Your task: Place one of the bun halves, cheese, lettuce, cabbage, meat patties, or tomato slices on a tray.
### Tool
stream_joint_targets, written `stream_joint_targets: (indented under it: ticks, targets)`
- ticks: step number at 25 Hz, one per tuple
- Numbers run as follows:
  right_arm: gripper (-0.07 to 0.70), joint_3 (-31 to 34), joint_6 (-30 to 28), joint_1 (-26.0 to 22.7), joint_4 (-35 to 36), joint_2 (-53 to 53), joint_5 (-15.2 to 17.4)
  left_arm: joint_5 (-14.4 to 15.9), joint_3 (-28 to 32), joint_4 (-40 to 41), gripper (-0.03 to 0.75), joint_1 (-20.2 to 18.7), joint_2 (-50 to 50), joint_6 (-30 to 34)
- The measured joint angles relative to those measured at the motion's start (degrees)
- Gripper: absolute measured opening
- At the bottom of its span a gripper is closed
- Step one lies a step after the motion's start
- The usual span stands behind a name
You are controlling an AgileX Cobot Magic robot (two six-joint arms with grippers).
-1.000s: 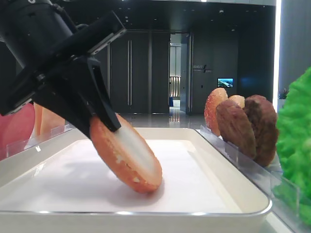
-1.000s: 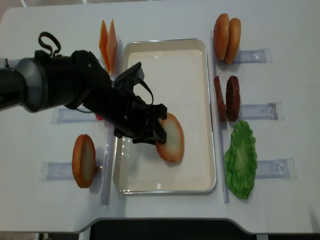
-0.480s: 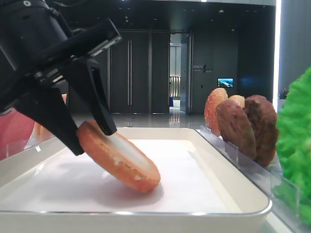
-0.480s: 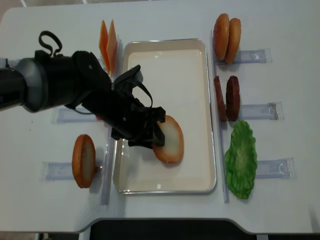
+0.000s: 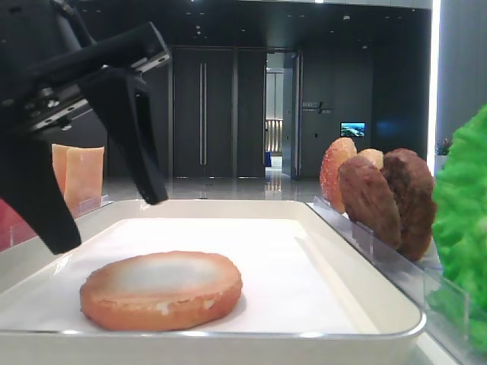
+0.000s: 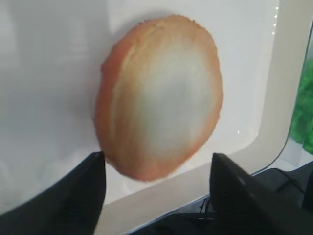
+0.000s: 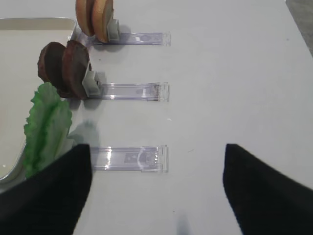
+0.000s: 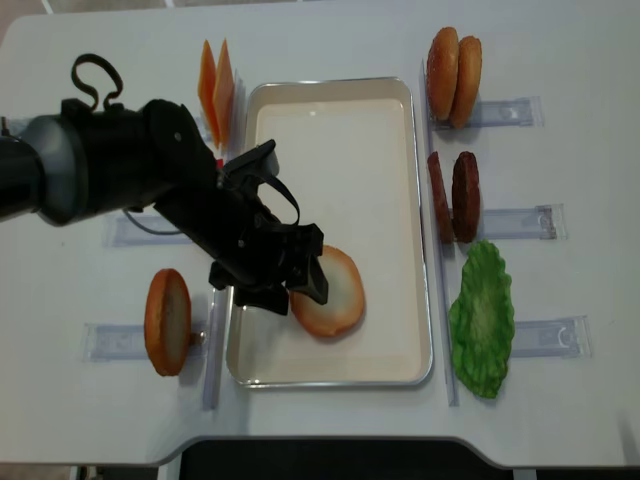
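A bun half (image 8: 330, 292) lies flat, pale face up, on the floor of the white tray (image 8: 330, 84), near its front. My left gripper (image 8: 272, 285) stands open over the bun's left edge. In the left wrist view its two fingers are set wide apart on either side of the bun half (image 6: 159, 98) without touching it. In the low view the bun half (image 5: 161, 289) rests below the spread fingers (image 5: 141, 144). My right gripper (image 7: 156, 147) is open and empty over the table, right of the lettuce (image 7: 46, 127). The cabbage is out of view.
Cheese slices (image 8: 215, 85) stand left of the tray, and another bun half (image 8: 167, 320) stands at the front left. Right of the tray are two bun halves (image 8: 453, 62), meat patties (image 8: 452, 197), lettuce (image 8: 482, 318) and clear holders (image 8: 545, 338). A tomato slice (image 5: 11, 220) shows at the left.
The left gripper has opened and let go of the bun half. The bun has dropped from a tilted stand to lie flat on the tray.
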Motion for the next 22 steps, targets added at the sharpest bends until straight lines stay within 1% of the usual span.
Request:
stream_joint_targets:
  ticks: [4, 7, 10, 14, 18, 19, 20, 22]
  targets:
    - [0.529, 0.00, 0.00, 0.00, 0.00, 0.00, 0.00, 2.02, 0.00, 6.40, 0.509, 0.00, -2.53, -6.21]
    - [0.529, 0.00, 0.00, 0.00, 0.00, 0.00, 0.00, 3.62, 0.00, 9.48, 0.509, 0.00, -4.67, -8.94]
    - [0.529, 0.00, 0.00, 0.00, 0.00, 0.00, 0.00, 6.63, -0.21, 12.31, 0.509, 0.00, -7.01, -10.95]
    - [0.529, 0.00, 0.00, 0.00, 0.00, 0.00, 0.00, 14.23, -2.78, 18.94, 0.509, 0.00, -9.40, -14.84]
    - [0.529, 0.00, 0.00, 0.00, 0.00, 0.00, 0.00, 24.33, -7.10, 27.04, 0.509, 0.00, -11.76, -18.89]
    - [0.529, 0.00, 0.00, 0.00, 0.00, 0.00, 0.00, 26.31, -8.21, 29.09, 0.509, 0.00, -12.29, -19.64]
    - [0.529, 0.00, 0.00, 0.00, 0.00, 0.00, 0.00, 27.17, -9.12, 30.72, 0.509, 0.00, -13.14, -20.01]
    - [0.529, 0.00, 0.00, 0.00, 0.00, 0.00, 0.00, 27.59, -10.19, 32.25, 0.509, 0.00, -15.34, -20.37]
